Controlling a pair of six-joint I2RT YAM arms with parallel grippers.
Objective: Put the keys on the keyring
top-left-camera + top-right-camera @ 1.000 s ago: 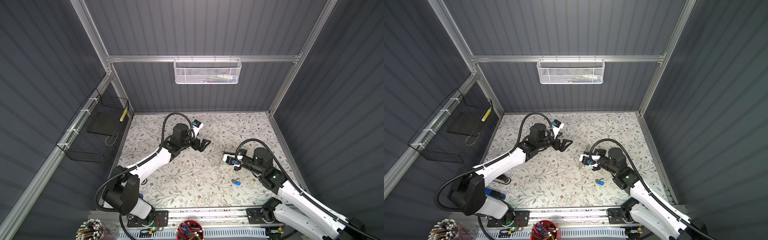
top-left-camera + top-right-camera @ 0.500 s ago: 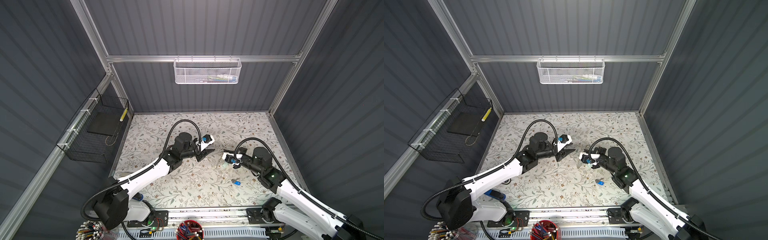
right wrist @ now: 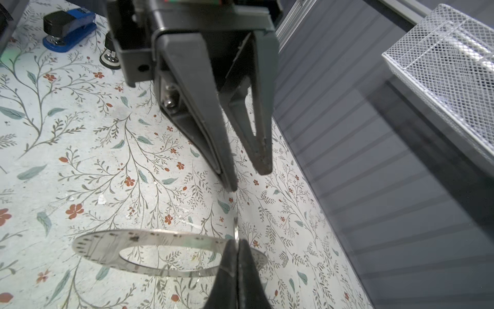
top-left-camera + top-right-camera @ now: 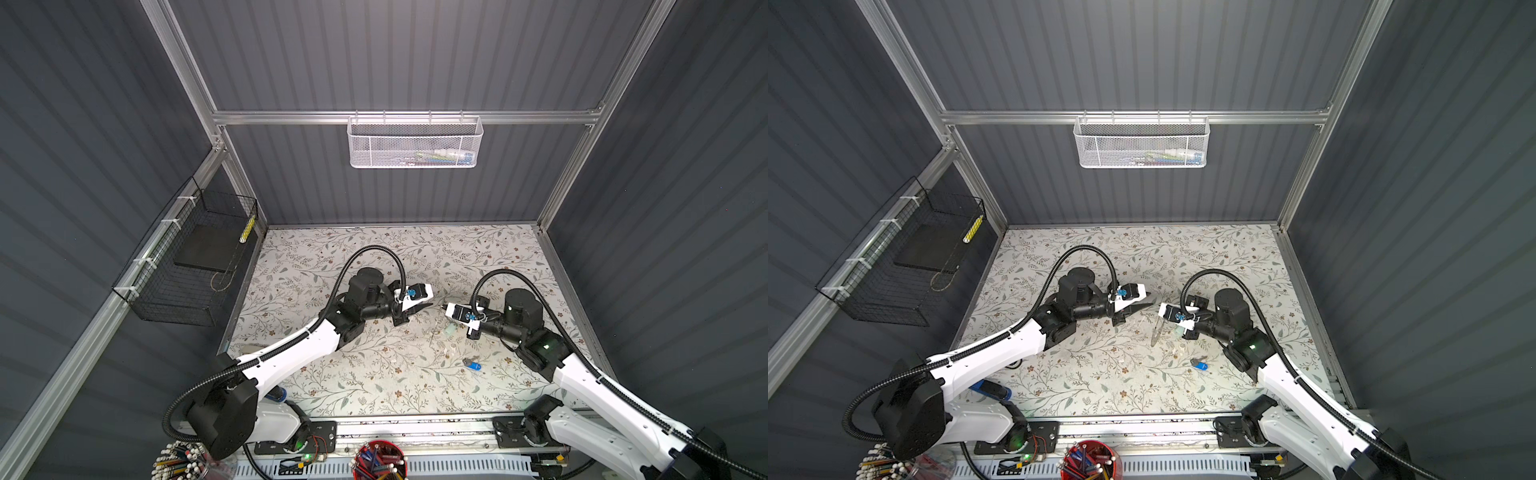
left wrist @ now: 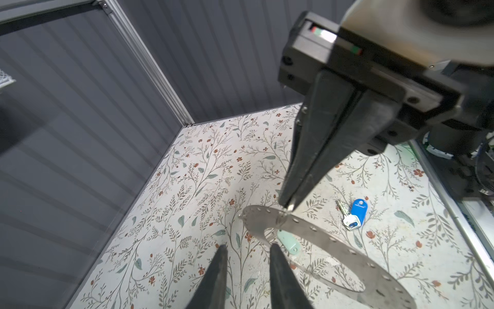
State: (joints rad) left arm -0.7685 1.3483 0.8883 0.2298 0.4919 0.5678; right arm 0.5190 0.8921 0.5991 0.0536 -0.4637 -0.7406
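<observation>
My right gripper (image 3: 236, 247) is shut on one end of the keyring (image 3: 171, 242), a flat grey perforated ring held on edge above the table; it shows edge-on in a top view (image 4: 1156, 332). My left gripper (image 5: 248, 247) faces it from close by, its jaws narrowly open with nothing between them (image 4: 428, 306). The mint-tagged key (image 5: 288, 242) lies on the table under the keyring. The blue-tagged key (image 5: 357, 214) (image 4: 473, 365) (image 4: 1200, 365) lies apart on the table, nearer the right arm.
A blue-and-black stapler (image 3: 69, 26) sits on the floral table (image 4: 374, 374) near the left arm's base (image 4: 988, 388). A white mesh basket (image 4: 415, 143) hangs on the back wall and a black wire basket (image 4: 187, 266) on the left wall. Pen cups (image 4: 378, 461) stand at the front.
My left arm has swung right, up to the right gripper, and its jaws have narrowed from wide open. The right gripper has kept its grip and barely moved.
</observation>
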